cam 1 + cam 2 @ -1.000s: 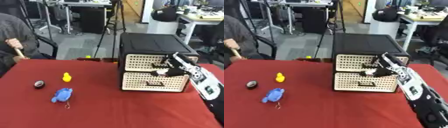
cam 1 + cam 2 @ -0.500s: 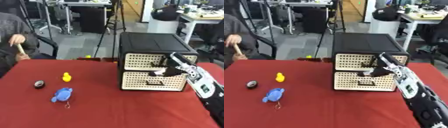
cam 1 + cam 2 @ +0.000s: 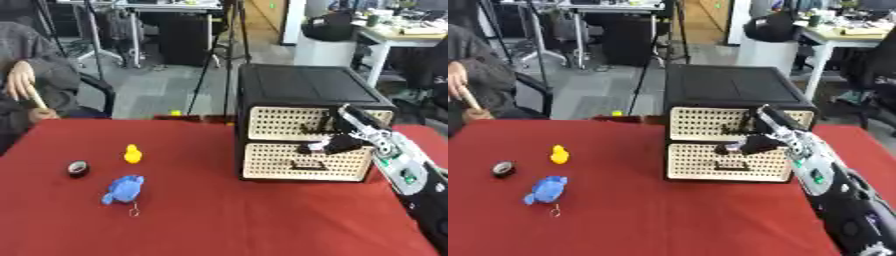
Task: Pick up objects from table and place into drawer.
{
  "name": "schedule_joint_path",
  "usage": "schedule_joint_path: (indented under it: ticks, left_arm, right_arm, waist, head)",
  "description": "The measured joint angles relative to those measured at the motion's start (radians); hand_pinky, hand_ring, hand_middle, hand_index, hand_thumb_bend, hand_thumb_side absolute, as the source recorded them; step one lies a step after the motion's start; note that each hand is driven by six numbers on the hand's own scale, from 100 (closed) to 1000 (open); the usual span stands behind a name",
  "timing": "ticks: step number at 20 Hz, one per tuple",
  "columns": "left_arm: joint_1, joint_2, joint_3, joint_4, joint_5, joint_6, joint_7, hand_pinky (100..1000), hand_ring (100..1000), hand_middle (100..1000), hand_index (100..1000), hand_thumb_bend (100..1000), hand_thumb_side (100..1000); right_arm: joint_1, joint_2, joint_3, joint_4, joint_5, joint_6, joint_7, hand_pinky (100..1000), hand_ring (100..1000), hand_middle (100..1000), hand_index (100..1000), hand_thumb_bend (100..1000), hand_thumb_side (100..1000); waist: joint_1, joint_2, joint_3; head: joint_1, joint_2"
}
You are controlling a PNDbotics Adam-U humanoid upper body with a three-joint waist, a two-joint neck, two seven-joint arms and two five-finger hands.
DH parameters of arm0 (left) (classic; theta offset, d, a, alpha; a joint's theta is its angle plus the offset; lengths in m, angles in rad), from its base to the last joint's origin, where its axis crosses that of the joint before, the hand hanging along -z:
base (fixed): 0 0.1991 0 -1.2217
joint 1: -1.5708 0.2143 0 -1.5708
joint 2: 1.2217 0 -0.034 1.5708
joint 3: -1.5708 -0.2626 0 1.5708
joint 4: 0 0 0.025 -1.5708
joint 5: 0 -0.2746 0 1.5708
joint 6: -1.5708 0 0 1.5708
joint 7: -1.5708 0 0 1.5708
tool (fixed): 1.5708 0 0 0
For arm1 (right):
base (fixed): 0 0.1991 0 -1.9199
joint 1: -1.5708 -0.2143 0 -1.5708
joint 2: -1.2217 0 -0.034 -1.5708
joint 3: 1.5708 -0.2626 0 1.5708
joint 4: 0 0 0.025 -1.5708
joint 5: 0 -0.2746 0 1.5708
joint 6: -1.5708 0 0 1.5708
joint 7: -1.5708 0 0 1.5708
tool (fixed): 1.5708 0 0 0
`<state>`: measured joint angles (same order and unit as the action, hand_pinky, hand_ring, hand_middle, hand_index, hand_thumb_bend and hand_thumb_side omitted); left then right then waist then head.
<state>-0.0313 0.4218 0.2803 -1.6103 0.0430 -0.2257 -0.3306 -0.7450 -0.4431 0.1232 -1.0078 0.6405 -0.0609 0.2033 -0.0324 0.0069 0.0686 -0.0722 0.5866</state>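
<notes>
Left eye view: the right hand (image 3: pixel 335 141) is up against the front of the box (image 3: pixel 304 90), just where the top drawer (image 3: pixel 306 122) meets the bottom drawer (image 3: pixel 302 161). Its fingers look bent toward the top drawer's handle, but I cannot tell if they are hooked on it or only touching. Both drawers look shut. The things to pick up are far off to the hand's left on the red table (image 3: pixel 219 215): a yellow duck (image 3: pixel 132 153), a blue toy (image 3: pixel 123 188) nearer the robot, and a small dark round thing (image 3: pixel 78 168) farthest left.

What could go wrong: if the fingers are not really on the handle, they may slip off and the drawer stays shut. If the hand pulls crooked, the whole box could slide or tip toward the robot.

Right eye view: the hand (image 3: pixel 750 144) sits at the same spot, dark fingers against the pale holey front. The arm comes in low from the right, so a long pull could bump the arm on the table edge. The left hand does not show.
</notes>
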Motion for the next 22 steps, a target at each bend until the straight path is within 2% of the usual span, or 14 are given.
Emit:
schedule_joint_path:
  ticks: [9, 22]
  left_arm:
    - [0.0, 0.0, 0.0, 0.0, 0.0, 0.0, 0.0, 426, 429, 511, 778, 100, 836]
    - [0.0, 0.0, 0.0, 0.0, 0.0, 0.0, 0.0, 426, 430, 512, 778, 100, 837]
  right_arm:
    - [0.043, -0.005, 0.009, -0.07, 0.04, -0.008, 0.014, 100, 100, 100, 435, 913, 560]
    - [0.092, -0.032, 0.028, -0.164, 0.082, -0.011, 0.05, 100, 100, 100, 437, 870, 605]
  waist:
    - [0.0, 0.0, -0.004]
    - [-0.001, 0.0, -0.007]
  head:
    - [0.0, 0.0]
    - [0.0, 0.0]
